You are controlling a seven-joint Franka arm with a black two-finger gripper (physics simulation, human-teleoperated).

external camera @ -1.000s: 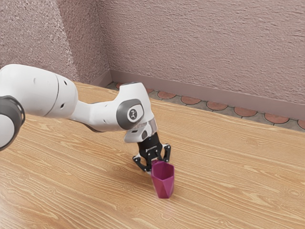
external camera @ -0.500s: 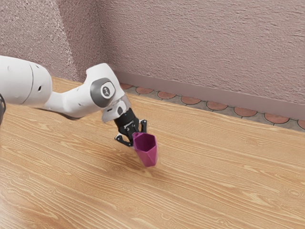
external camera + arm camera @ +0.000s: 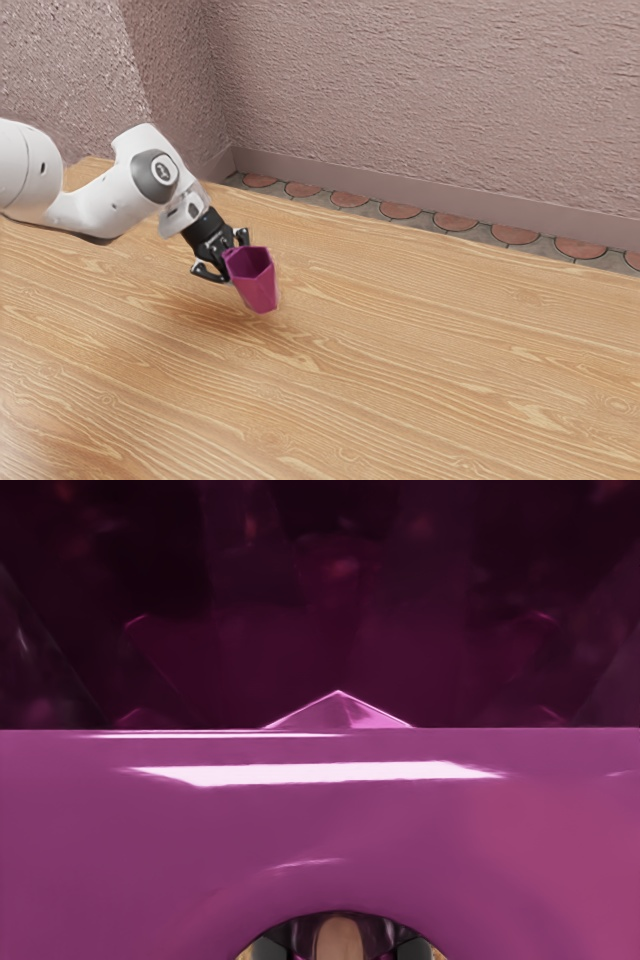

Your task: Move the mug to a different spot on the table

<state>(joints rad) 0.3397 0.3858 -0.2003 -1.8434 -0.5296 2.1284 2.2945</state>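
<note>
The magenta faceted mug (image 3: 254, 280) hangs tilted just above the wooden table (image 3: 420, 360), toward the exterior view's left and near the back wall. My black gripper (image 3: 226, 262) is shut on its rim at the side facing the arm. In the wrist view the mug (image 3: 320, 820) sits right under my hand, its glossy wall and dark inside close to the camera.
A rough pink wall with a dark baseboard (image 3: 450, 195) runs behind the table, with reddish floor tiles (image 3: 455, 220) at its foot. The table's back edge lies close behind the mug. Open wood stretches to the exterior view's right and front.
My arm has carried the mug from the table's middle front toward the exterior view's left and back, lifted and tilted, with the grip unchanged.
</note>
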